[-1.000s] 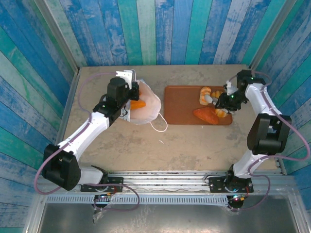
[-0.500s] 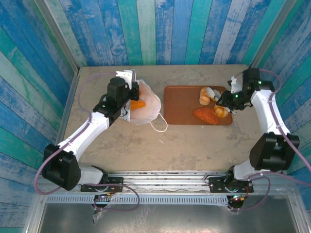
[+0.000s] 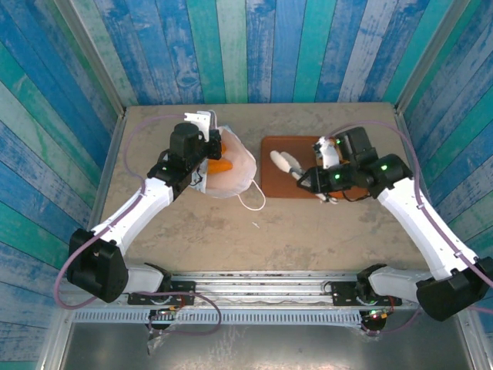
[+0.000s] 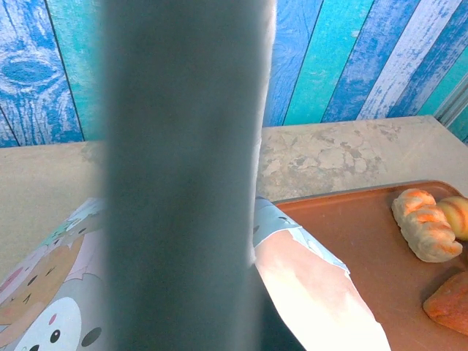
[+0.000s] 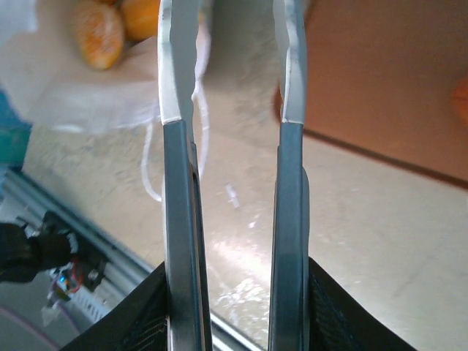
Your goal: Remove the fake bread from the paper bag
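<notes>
Bread [image 3: 219, 166]: orange loaves inside paper bag [image 3: 240, 166], just beside left gripper [image 3: 205, 131], ahead-left of right gripper [image 5: 232, 29]; roll [image 4: 423, 230] on tray [image 3: 279, 185] | left gripper: pinched shut on bag rim | right gripper: narrow gap, empty, over tray edge and table [image 3: 308, 231]
</notes>
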`<state>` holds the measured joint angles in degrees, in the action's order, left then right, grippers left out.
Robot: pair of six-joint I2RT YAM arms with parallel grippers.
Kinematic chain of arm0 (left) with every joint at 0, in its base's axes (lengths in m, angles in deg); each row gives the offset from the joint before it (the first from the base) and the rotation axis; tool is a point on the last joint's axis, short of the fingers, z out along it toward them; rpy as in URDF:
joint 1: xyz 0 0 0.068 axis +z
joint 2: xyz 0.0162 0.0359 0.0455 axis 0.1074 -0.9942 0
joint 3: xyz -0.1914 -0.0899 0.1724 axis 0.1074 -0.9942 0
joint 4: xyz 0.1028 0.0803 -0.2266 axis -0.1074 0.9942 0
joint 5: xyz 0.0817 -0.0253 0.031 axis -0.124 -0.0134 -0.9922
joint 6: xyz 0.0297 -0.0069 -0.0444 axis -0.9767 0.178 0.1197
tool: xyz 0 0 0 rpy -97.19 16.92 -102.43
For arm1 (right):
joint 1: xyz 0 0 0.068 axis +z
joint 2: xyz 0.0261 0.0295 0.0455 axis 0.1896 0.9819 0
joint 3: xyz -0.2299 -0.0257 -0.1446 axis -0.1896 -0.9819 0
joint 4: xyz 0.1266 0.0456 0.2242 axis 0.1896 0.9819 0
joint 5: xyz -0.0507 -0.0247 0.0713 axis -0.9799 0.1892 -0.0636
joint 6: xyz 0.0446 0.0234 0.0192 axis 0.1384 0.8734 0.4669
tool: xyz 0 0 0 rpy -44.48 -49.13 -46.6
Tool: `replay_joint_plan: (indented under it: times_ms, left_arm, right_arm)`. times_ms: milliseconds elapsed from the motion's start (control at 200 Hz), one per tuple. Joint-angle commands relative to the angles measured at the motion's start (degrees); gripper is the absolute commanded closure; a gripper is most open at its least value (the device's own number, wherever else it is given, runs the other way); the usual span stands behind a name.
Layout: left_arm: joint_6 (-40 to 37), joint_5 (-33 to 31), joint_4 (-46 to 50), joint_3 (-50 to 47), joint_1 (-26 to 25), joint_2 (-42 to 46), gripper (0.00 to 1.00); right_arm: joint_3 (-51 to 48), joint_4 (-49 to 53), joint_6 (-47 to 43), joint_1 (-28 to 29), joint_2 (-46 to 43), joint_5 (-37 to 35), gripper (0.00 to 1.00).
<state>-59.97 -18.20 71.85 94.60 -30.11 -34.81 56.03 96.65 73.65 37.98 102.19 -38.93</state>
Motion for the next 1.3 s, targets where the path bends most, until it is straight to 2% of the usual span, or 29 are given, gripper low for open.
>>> replay_joint_plan:
  times_ms: [0,200,506,666,1077,1292]
  left_arm:
    - [-0.96,1.83,-2.62,-0.28,0.13,2.45,1.0]
    - [-1.92,1.74,-1.8,0.42,0.13,2.89,1.0]
    - [-5.26,2.24,-1.55,-1.0,0.12,3.32,1.0]
    - [-7.62,2.6,-2.63,-2.64,0.15,5.78,1.0]
    - [-12.3,10.56,-2.99,-5.33,0.13,8.69,1.0]
    - [-13.15,11.88,-4.56,-7.59,0.13,10.62,1.0]
  right_arm:
    - [-0.32,-2.56,5.52,5.31,-0.11,-3.45,0.57]
    - [1.91,-3.03,7.08,14.58,3.0,-5.7,0.57]
    - [5.48,-6.51,7.88,21.71,11.7,-5.68,0.58]
    - [8.02,-9.5,8.68,23.29,16.8,-5.21,0.58]
    - [12.87,-12.47,11.53,23.38,25.81,-8.11,0.56]
    - [12.1,-19.23,12.91,23.39,26.99,-4.28,0.54]
